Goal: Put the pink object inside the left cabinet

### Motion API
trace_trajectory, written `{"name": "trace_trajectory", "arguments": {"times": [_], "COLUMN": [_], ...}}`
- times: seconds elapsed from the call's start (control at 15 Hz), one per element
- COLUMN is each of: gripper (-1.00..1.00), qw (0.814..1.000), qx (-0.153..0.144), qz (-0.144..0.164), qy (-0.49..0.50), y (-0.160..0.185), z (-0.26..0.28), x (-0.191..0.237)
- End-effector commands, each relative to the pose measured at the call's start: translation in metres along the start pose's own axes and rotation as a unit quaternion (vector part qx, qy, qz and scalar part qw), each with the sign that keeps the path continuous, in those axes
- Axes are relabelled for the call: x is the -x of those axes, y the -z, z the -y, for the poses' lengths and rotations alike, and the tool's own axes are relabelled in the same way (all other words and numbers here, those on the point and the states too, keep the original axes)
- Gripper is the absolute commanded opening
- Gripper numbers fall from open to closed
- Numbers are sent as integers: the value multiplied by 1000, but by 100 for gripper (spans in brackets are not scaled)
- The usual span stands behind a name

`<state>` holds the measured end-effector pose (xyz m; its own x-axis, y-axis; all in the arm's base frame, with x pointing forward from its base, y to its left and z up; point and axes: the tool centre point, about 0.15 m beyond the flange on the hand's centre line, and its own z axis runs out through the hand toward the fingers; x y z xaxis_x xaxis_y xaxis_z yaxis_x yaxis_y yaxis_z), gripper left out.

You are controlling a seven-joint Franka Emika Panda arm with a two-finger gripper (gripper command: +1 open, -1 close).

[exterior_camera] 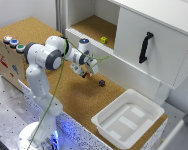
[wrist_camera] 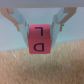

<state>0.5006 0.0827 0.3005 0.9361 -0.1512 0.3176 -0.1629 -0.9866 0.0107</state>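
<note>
The tool [wrist_camera: 41, 30] grips the small pink lettered cube [wrist_camera: 41, 39] above the cork tabletop [exterior_camera: 69, 95]; carrying it up into the white-walled left cabinet [exterior_camera: 91, 27] beyond remains.

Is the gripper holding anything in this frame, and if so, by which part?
Yes. The gripper holds the pink object, a lettered cube, with its two fingers pressed on opposite side faces, near the cube's upper half.

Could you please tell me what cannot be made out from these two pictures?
- Exterior view: the pink object is mostly hidden by the claw, so the grip shows clearly only in the wrist view.
- Exterior view: the yellow piece and dark piece are too small to read their faces.
- Exterior view: the inside of the bay behind the white door is hidden.
- Wrist view: the left cabinet is out of frame.
</note>
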Motion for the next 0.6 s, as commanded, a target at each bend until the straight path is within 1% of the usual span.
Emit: {"name": "trace_trajectory", "arguments": {"times": [0.0, 0.13, 0.27, 0.33, 0.4, 0.53], "gripper": [-100, -100, -100, -100, -100, -100], "qw": [997, 995, 994, 992, 991, 990], "qx": [38, 9, -11, -14, -12, -13], "qz": [-40, -66, -78, -85, -93, -95], "qy": [44, 69, 82, 87, 95, 105], "y": [105, 145, 162, 168, 171, 175], "z": [32, 53, 70, 78, 87, 101], "x": [-28, -57, -79, -92, -105, -130]}}
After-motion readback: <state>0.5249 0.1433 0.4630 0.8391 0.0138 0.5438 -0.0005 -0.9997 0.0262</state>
